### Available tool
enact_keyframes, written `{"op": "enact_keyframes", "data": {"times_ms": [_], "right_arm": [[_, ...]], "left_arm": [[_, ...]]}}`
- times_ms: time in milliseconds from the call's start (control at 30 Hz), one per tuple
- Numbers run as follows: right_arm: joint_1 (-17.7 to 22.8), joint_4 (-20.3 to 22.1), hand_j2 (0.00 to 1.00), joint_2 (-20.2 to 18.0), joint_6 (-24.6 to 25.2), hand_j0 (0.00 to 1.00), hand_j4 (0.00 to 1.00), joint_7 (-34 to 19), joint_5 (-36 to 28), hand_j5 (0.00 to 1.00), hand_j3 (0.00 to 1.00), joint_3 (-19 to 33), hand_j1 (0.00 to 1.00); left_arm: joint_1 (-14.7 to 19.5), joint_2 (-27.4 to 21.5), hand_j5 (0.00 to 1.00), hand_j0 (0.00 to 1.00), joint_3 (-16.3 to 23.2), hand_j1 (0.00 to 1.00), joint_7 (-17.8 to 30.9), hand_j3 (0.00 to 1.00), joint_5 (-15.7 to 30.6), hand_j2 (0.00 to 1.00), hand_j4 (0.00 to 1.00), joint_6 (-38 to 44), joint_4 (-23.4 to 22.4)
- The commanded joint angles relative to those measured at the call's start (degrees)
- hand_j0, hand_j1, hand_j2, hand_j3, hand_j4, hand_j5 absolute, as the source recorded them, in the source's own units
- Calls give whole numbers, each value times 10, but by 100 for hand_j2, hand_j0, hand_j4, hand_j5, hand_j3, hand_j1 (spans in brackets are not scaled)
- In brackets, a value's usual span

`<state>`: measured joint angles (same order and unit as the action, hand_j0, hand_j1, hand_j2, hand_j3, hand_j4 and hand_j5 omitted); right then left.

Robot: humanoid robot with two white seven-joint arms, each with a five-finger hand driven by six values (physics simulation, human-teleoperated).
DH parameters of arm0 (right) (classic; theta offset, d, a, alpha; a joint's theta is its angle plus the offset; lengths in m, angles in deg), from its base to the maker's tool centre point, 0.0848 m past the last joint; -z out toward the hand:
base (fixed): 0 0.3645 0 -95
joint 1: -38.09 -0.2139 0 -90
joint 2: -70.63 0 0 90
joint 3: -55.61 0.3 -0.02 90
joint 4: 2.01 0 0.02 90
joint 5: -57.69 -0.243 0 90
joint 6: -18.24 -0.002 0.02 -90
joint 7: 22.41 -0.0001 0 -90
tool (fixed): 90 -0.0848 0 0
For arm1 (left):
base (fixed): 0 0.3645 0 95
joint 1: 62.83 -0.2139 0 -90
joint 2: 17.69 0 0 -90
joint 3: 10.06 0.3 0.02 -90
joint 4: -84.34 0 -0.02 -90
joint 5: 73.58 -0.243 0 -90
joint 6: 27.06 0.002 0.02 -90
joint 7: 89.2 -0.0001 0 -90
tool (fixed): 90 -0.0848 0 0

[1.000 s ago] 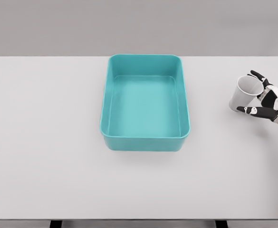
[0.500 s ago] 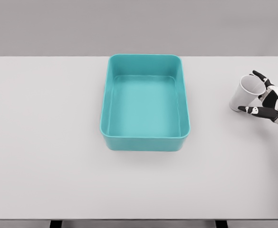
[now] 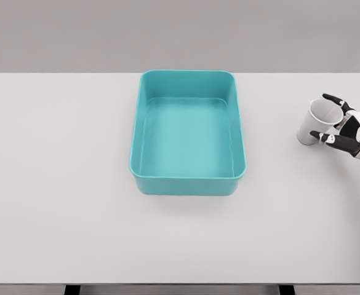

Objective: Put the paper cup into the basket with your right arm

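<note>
Right hand [image 3: 347, 128] at the frame's right edge held the tilted paper cup [image 3: 317, 122], fingers wrapped around it; the teal basket [image 3: 188, 183] sat well apart toward the centre-left.

Right hand [image 3: 347, 130] grips tilted paper cup [image 3: 317, 121], well right of teal basket [image 3: 188, 179].

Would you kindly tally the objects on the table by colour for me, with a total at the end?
Teal: 1, the basket
White: 1, the paper cup, tilted in the right hand
Total: 2 objects on the table
</note>
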<state>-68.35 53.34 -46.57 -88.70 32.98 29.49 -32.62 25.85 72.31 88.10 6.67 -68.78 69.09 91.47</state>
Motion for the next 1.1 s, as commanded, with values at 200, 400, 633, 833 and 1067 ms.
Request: {"op": "enact_keyframes", "data": {"times_ms": [200, 400, 633, 833, 1067], "right_arm": [[0, 32, 60, -6, -5, 60, 60, -4, 26, 60, 60, -6, 60], [1, 64, 56, -6, -5, 56, 56, -4, 26, 56, 56, -5, 56], [1, 93, 54, 0, -5, 54, 54, -4, 26, 54, 54, -5, 54], [1, 129, 54, 3, -1, 54, 54, -4, 28, 54, 54, -8, 54], [-18, 157, 54, 21, 0, 54, 54, -4, 48, 54, 54, -22, 54]], "left_arm": [[0, 0, 100, 100, 0, 100, 0, 100, 0, 100, 100, 0, 0], [0, 0, 100, 100, 0, 100, 0, 100, 0, 100, 100, 0, 0], [0, 0, 100, 100, 0, 100, 0, 100, 0, 100, 100, 0, 0], [0, 0, 100, 100, 0, 100, 0, 100, 0, 100, 100, 0, 0], [0, 0, 100, 100, 0, 100, 0, 100, 0, 100, 100, 0, 0]]}}
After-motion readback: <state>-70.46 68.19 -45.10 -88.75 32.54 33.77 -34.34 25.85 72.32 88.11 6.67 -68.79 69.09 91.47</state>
